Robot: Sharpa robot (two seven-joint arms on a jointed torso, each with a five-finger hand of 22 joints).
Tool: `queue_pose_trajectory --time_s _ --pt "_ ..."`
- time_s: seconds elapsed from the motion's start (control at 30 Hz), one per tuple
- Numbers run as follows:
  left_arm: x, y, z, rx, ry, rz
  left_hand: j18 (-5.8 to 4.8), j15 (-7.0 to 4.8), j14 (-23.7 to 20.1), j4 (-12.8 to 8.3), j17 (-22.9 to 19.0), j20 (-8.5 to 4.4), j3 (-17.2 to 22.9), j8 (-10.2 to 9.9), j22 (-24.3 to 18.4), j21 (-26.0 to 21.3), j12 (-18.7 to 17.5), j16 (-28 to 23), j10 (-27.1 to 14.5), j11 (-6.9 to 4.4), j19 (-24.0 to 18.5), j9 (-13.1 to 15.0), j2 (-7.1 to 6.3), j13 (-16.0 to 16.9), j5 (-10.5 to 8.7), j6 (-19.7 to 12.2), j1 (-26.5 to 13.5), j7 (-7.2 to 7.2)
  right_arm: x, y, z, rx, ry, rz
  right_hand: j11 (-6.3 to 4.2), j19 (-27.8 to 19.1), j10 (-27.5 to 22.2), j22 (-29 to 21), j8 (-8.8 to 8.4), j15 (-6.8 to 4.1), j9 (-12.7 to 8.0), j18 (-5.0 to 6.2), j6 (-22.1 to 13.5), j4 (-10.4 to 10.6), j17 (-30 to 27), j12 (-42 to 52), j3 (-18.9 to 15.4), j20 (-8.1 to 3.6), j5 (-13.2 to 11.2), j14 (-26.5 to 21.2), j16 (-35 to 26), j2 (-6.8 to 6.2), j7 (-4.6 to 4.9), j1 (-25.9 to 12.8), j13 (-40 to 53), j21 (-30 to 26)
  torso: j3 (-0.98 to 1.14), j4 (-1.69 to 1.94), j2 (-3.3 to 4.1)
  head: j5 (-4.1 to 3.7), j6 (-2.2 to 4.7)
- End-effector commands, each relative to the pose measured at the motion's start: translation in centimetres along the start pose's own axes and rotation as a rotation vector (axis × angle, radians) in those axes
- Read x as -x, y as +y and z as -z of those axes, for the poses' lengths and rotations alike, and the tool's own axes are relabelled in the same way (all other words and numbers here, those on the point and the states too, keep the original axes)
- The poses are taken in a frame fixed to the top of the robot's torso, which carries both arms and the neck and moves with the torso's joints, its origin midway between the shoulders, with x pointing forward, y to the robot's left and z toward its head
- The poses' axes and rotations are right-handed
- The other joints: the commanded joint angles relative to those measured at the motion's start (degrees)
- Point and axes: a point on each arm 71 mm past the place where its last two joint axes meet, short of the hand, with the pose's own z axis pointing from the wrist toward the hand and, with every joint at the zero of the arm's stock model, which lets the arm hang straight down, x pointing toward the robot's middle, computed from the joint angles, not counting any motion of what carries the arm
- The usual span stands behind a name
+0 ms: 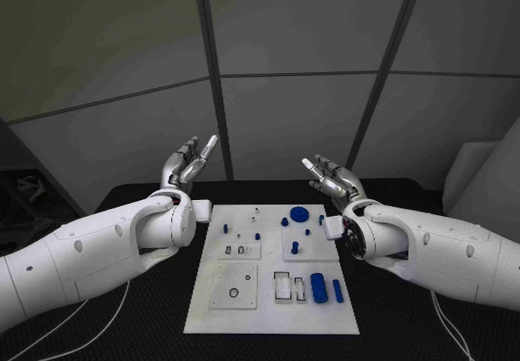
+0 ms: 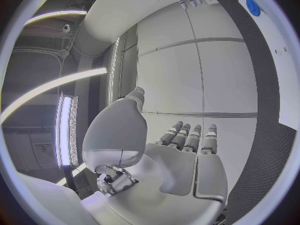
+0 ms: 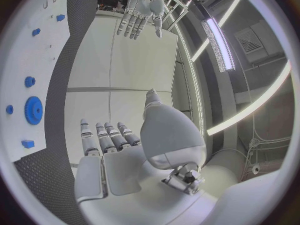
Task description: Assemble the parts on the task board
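Above the black tabletop's (image 1: 141, 331) far edge, I see my left hand (image 1: 186, 167) and right hand (image 1: 334, 179) raised, fingers spread, holding nothing, white task board (image 1: 271, 320) with small blue parts (image 1: 318, 287) between my arms

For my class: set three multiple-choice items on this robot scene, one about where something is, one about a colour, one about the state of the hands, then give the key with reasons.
1. Where is the round blue gear on the white board?
A. far part, nearer the right arm
B. near edge
C. off the board

2. What colour are most of the small parts?
A. red
B. blue
C. yellow

3. What are the left hand and right hand doing?
A. both hold parts
B. one presses the board
C. both raised, open, holding nothing

Key: 1 A, the gear sits at the board's far right; 2 B, the pieces are blue; 3 C, fingers are spread above the table.
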Motion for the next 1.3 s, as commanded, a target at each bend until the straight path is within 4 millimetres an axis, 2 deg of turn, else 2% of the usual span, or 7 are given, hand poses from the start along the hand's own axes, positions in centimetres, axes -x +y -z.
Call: queue_pose_trajectory --time_s 0.03,0.2,0.33,0.43,0.77,0.93,1.3 --pt "-0.4 -0.2 0.0 -0.026 0.044 0.012 -1.25 0.96 0.27 0.81 0.14 1.06 0.34 0.36 0.12 0.31 0.42 0.37 0.72 1.04 0.17 0.18 0.2 0.14 0.33 1.13 2.97 0.87 -1.2 0.0 -0.5 -0.051 0.194 0.05 2.86 4.9 4.43 1.07 0.77 2.94 0.44 1.08 3.6 -3.23 0.66 0.88 0.47 1.2 1.87 5.2 1.25 1.28 7.57 8.0 0.5 2.06 0.01 -0.01 0.01 0.0 -0.01" --pt "-0.4 -0.2 0.0 -0.026 0.044 0.012 -1.22 1.62 2.72 0.7 0.51 1.7 0.5 0.75 0.42 0.71 0.87 0.89 3.02 2.87 1.28 0.45 0.71 0.47 0.34 3.1 3.81 2.58 -1.3 0.1 -0.9 -0.065 0.235 0.071 4.33 16.18 19.58 3.16 3.15 3.62 1.83 2.92 15.44 -8.93 1.97 3.94 2.85 1.01 1.82 20.68 4.83 1.08 8.37 14.34 1.86 6.6 0.01 -0.01 0.01 0.0 -0.01" --pt "1.4 -0.2 0.0 -0.005 0.039 0.026 -1.15 2.89 11.6 0.29 1.84 2.85 0.79 2.25 1.66 2.75 2.28 3.35 9.03 5.32 6.46 1.32 1.31 1.26 0.68 9.13 5.41 4.82 1.2 1.0 -1.3 0.099 0.163 0.377 2.5 24.25 36.43 4.44 6.18 1.67 3.17 4.98 28.87 -12.06 2.85 7.76 4.54 0.94 1.33 36.38 8.41 0.56 7.13 17.27 2.91 10.13 -0.14 0.07 0.27 0.07 -0.61" --pt "1.6 -0.3 0.2 -0.005 0.044 0.029 -2.25 4.79 25.57 -0.35 3.6 3.51 0.71 3.76 4.85 8.68 3.98 7.46 16.77 6.33 20.6 2.07 1.35 2.01 0.29 15.38 7.28 5.37 1.5 1.8 -1.5 0.156 0.168 0.483 0.54 28.84 42.72 4.98 7.88 -0.38 3.62 6.57 39.57 -13.57 2.69 8.54 5.85 0.57 0.86 42.92 9.38 0.13 5.33 18.48 2.43 12.41 -0.08 0.14 0.64 0.14 -0.69" --pt "1.8 -0.8 1.3 0.0 0.07 0.04 -1.03 2.92 45.12 -2.89 4.81 2.92 -0.13 6.78 8.04 17.22 8.89 11.43 40.71 8.02 40.68 3.27 2.31 3.23 0.31 31.63 10.63 5.25 2.3 3.9 -2.0 0.247 0.179 0.695 -1.87 35.46 51.85 5.61 5.39 -3.39 2.53 6.53 46.29 -14.05 2.79 4.83 10.04 -2.37 1.24 53.55 8.12 -2.07 3.71 18.63 2.17 15.96 -0.16 0.74 2.55 -0.27 -0.39" --pt "1.9 -1.1 2.1 0.006 0.094 0.046 -0.86 1.51 49.94 -4.5 5.58 1.58 -0.68 7.43 8.93 19.57 9.3 11.87 45.17 6.62 45.37 3.33 2.91 3.08 0.3 37.58 11.51 5.99 2.5 4.7 -2.3 0.269 0.198 0.823 -2.72 38.49 54.85 6.74 4.59 -4.74 2.61 6.52 48.43 -13.73 3.36 3.6 12.33 -3.98 1.66 58.04 8.11 -3.65 3.12 18.3 2.23 18.68 -0.3 1.02 3.6 -0.71 -0.15" --pt "0.8 -2.0 4.5 0.025 0.175 0.074 -1.02 0.59 52.81 -6.21 6.47 0.49 -1.21 7.29 9.71 21.27 8.84 11.52 48.19 5.76 48.16 2.95 3.65 2.98 0.3 39.92 12.11 5.95 1.2 5.5 -2.4 0.221 0.294 1.191 -4.84 46.74 57.96 17.48 2.83 -9.29 2.57 6.34 51.16 -12.86 10.92 2.45 16.83 -9.15 1.68 74.64 16.25 -9.0 1.83 16.58 2.34 37.0 -0.74 2.27 6.81 -1.9 0.6"
